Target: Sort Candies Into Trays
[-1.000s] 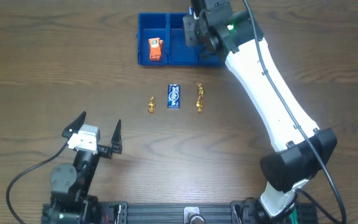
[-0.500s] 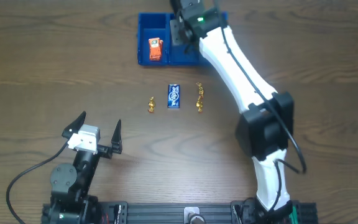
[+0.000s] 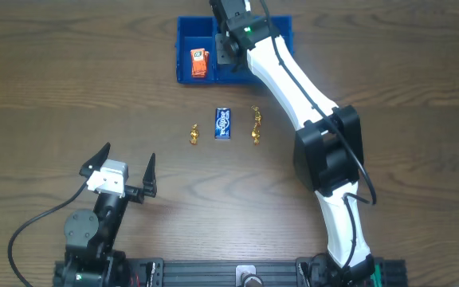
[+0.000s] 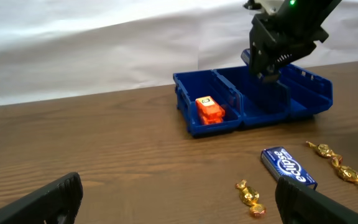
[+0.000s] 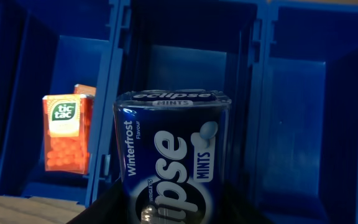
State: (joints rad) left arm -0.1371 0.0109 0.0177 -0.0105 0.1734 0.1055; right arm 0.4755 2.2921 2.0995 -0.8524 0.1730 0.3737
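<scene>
We are pinching a blue mint tin (image 5: pixel 173 155) in our right claw (image 3: pixel 228 52) at the middle compartment of the blue tray (image 3: pixel 202 30), 12 o'clock on the worktop (image 3: pixel 70 80), an orange candy box (image 3: pixel 200 64) lying in the compartment at its 9 o'clock, while our left claw (image 3: pixel 128 153) is hanging spread at 7 o'clock.

White right arm (image 3: pixel 289 80), black joints (green light at wrist), black left arm (image 3: pixel 102 219), trailing black cables
</scene>
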